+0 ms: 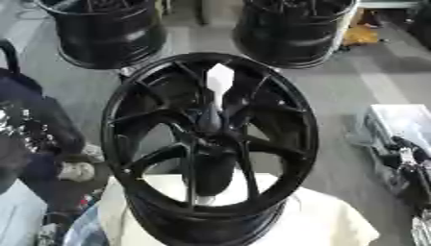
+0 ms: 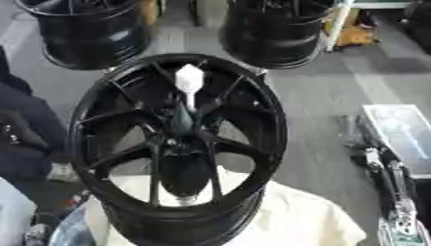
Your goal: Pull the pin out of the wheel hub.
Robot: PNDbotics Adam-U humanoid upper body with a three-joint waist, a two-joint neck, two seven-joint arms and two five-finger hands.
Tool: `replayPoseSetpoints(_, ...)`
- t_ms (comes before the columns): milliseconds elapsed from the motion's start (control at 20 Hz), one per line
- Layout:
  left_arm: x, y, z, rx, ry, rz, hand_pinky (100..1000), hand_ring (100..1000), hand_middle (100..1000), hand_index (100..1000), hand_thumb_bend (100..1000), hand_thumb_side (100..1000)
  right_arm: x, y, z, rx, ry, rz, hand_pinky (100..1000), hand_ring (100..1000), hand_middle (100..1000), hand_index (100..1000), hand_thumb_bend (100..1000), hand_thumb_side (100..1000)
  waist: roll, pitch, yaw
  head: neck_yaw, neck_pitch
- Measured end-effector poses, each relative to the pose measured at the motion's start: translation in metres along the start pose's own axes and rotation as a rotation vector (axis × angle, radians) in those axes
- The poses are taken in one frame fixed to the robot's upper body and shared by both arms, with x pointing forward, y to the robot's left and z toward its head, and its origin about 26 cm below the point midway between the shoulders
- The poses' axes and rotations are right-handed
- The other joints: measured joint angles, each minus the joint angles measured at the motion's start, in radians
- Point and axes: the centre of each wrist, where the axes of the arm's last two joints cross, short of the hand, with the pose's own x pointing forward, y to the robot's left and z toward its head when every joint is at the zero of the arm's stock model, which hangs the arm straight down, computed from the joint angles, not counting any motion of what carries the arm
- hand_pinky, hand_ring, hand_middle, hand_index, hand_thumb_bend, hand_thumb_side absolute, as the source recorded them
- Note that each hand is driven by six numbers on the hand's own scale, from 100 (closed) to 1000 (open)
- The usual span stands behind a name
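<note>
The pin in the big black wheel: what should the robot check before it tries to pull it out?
1. Pin in plain sight, white top sticking up above the centre of the wheel hub: ok.
2. Pin not yet pulled, its lower end down in the hub's middle: ok.
3. Hub resting on the cream-coloured support under it: ok; whether it is steady, cannot tell.
4. A hand close enough to grab the pin: not ok, neither hand shows near it.
5. Space around the pin's top free of other things: ok.
6. The two other black wheels standing apart behind: ok.
</note>
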Motion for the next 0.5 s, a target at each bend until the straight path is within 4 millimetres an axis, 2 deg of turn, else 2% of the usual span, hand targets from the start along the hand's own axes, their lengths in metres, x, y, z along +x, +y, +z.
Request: replayPoseSetpoints(500, 0.0000, 0.0000, 0.0000, -0.002, 0.000, -0.001, 727, 583, 578, 704, 100, 919, 0.0000, 0.0000, 0.0000, -0.001, 0.000, 0.000, 715, 641, 693, 828, 100, 810, -0.001, 0.000, 0.001, 0.000, 0.000)
